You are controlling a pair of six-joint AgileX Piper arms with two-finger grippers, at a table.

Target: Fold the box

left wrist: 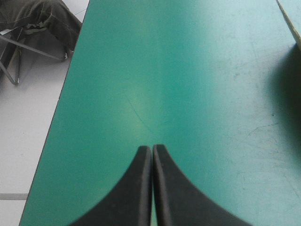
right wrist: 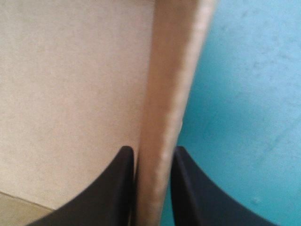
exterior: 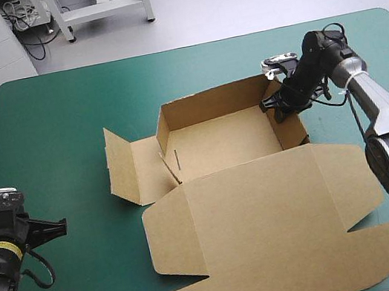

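While your right gripper (right wrist: 153, 151) closes on the brown box's (exterior: 218, 143) raised wall (right wrist: 171, 94) from inside and outside, the lid (exterior: 270, 230) lies flat beside it. Your left gripper (left wrist: 152, 149), fingers (left wrist: 134, 193) pressed together, hangs over teal-green cover (left wrist: 178, 70), the box well apart.

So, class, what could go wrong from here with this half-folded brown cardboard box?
The right gripper is closing on the raised right wall of the brown cardboard box; a pull may crease it or drag the box, as nothing holds it. The left gripper sits shut over the teal-green cover, so the splayed left flap is unsupported.
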